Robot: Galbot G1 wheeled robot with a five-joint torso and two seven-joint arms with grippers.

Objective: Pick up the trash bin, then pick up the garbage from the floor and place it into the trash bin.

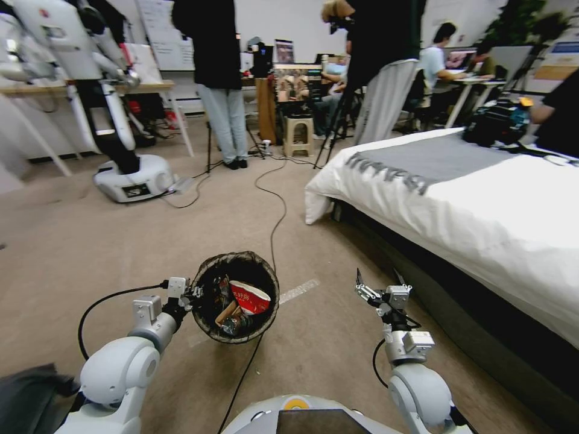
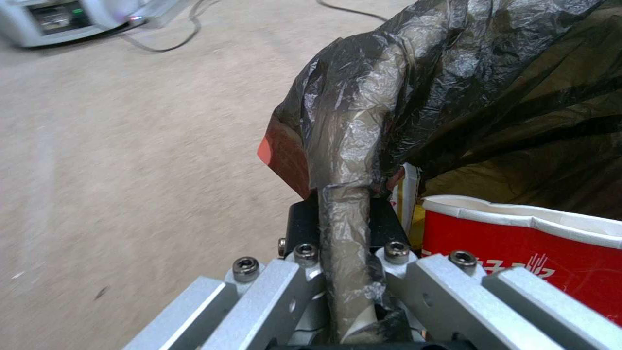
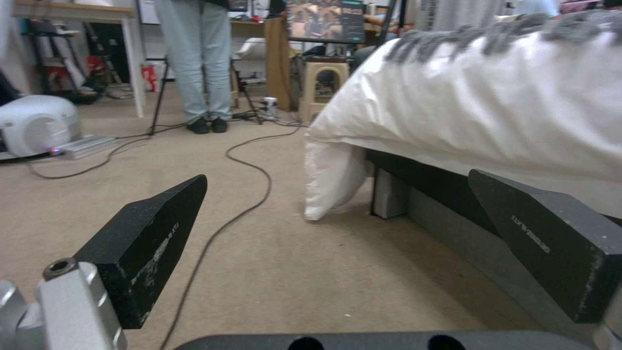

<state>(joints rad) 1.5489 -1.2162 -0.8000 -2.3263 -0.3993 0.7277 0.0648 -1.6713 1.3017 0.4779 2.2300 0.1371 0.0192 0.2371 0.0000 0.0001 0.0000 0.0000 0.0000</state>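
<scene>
My left gripper (image 1: 192, 295) is shut on the rim of the trash bin (image 1: 241, 255) and holds it above the floor (image 1: 90, 253). The left wrist view shows the bag-wrapped rim (image 2: 350, 146) pinched in the left gripper (image 2: 347, 272). Garbage lies inside the bin: a red-and-white paper cup (image 1: 250, 297) (image 2: 518, 248), a tan paper piece (image 1: 227, 313) and a shiny item under it. My right gripper (image 1: 379, 282) is up to the right of the bin, open and empty. Its dark fingers (image 3: 152, 243) stand wide apart over the carpet beside the bed.
A bed with white covers (image 1: 482, 205) fills the right side, its dark base close to my right arm. A black cable (image 1: 274, 223) runs across the carpet past the bin. Another robot's base (image 1: 136, 178), a standing person (image 1: 220, 90) and a stool (image 1: 300, 135) are farther ahead.
</scene>
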